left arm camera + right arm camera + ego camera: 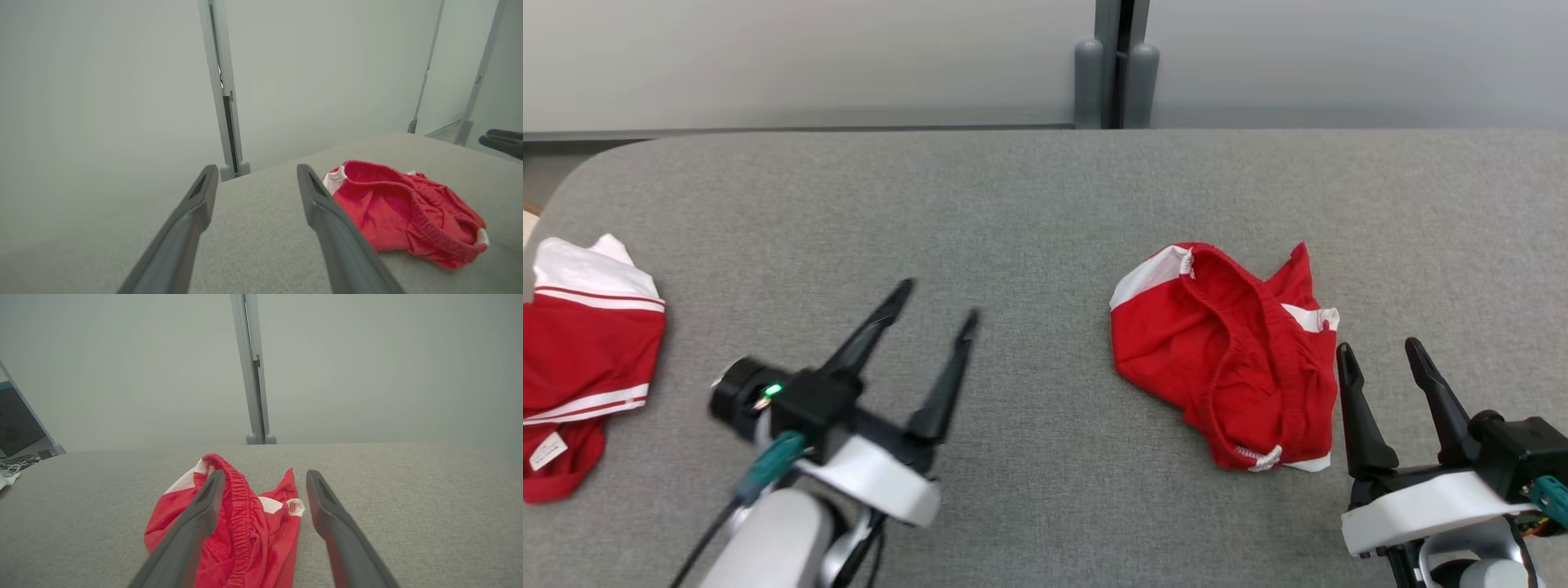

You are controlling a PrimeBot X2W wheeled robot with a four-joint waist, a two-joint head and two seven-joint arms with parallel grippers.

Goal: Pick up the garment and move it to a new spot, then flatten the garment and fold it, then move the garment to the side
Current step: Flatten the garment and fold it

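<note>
Left fingers [947, 377] apart; grey fabric table [1045, 204]; pale wall [809, 57].

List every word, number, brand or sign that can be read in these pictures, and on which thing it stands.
No text can be read.
On the folded red and white fabric garment, a small white sewn-in label: too small to read.
On the crumpled red and white fabric garment: no print visible.
On the dark flat panel, tiny pale marks: too blurred to read.
</note>
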